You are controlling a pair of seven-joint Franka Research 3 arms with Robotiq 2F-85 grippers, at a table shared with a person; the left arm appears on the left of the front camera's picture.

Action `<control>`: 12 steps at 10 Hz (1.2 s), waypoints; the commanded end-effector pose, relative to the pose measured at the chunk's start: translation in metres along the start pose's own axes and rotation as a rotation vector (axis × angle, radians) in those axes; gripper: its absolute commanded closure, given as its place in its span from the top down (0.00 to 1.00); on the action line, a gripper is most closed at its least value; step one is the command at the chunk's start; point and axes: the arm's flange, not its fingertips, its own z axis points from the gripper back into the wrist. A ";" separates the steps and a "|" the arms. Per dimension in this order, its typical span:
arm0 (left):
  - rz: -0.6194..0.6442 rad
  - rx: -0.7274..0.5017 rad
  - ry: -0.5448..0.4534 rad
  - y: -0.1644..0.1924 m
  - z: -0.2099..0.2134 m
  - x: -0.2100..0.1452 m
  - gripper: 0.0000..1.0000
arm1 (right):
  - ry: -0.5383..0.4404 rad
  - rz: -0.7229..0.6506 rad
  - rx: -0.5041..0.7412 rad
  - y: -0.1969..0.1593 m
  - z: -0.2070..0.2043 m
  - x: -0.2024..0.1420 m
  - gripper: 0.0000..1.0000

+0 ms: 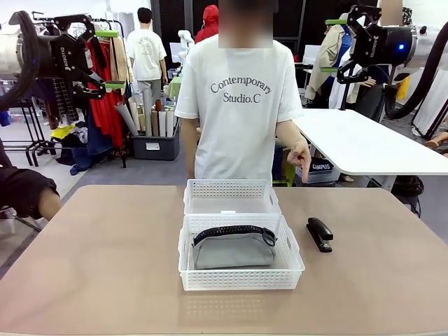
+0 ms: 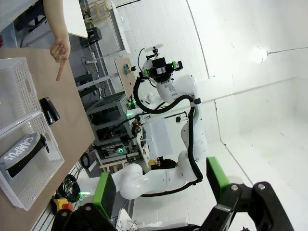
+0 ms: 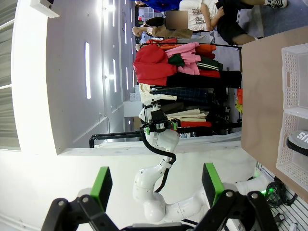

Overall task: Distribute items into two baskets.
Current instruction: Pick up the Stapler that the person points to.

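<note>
Two white lattice baskets stand end to end at the table's middle. The far basket [image 1: 231, 188] [image 2: 17, 77] [image 3: 294, 72] holds nothing. In the near basket [image 1: 241, 278] [image 2: 36, 180] [image 3: 288, 161] lies the grey zip pouch [image 1: 233, 250] [image 2: 19, 153] [image 3: 301, 139]. The black stapler [image 1: 319, 233] [image 2: 49, 109] rests on the table just right of the near basket. My left gripper [image 1: 110, 59] [image 2: 161, 185] hangs high at the upper left, open and holding nothing. High at the upper right, my right gripper [image 1: 332, 46] [image 3: 156, 183] is open too, with nothing in it.
A person in a white T-shirt stands at the table's far edge behind the baskets. One hand [image 1: 301, 155] [image 2: 60, 50] hangs near the table with a finger pointing down. A white table [image 1: 357, 140] and clothes racks [image 1: 105, 91] stand beyond.
</note>
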 end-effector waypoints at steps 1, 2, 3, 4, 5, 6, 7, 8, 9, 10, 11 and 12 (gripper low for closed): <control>0.000 0.000 -0.001 0.000 0.000 -0.002 1.00 | 0.009 -0.027 -0.126 -0.010 -0.006 -0.005 1.00; 0.000 0.000 -0.001 0.000 0.000 -0.002 1.00 | 0.049 -0.059 -0.252 -0.011 -0.013 0.000 1.00; 0.000 0.000 -0.001 0.000 0.000 -0.002 1.00 | 0.067 -0.009 -0.398 -0.015 -0.019 0.007 1.00; 0.000 0.000 -0.001 0.000 0.000 -0.002 1.00 | 0.078 0.013 -0.521 -0.024 -0.026 0.008 1.00; 0.000 0.000 -0.001 0.000 0.000 -0.002 1.00 | 0.110 0.074 -0.677 -0.027 -0.028 0.012 1.00; 0.000 0.000 -0.001 0.000 0.000 -0.002 1.00 | 0.127 0.118 -0.792 -0.041 -0.033 0.010 1.00; 0.000 0.000 -0.001 0.000 0.000 -0.002 1.00 | 0.156 0.161 -0.878 -0.047 -0.034 0.014 1.00; 0.000 0.000 -0.001 0.000 0.000 -0.002 1.00 | 0.201 0.157 -0.956 -0.052 -0.032 0.015 1.00; 0.000 0.000 -0.001 0.000 0.000 -0.002 1.00 | 0.217 0.176 -1.054 -0.059 -0.031 0.013 1.00; 0.000 0.000 -0.001 0.000 0.000 -0.002 1.00 | 0.246 0.155 -1.092 -0.061 -0.028 0.017 1.00; 0.000 0.000 -0.001 0.000 0.000 -0.002 1.00 | 0.234 0.145 -1.088 -0.068 -0.028 0.017 1.00; 0.000 0.000 -0.001 0.000 0.000 -0.002 1.00 | 0.230 0.147 -1.075 -0.068 -0.027 0.021 1.00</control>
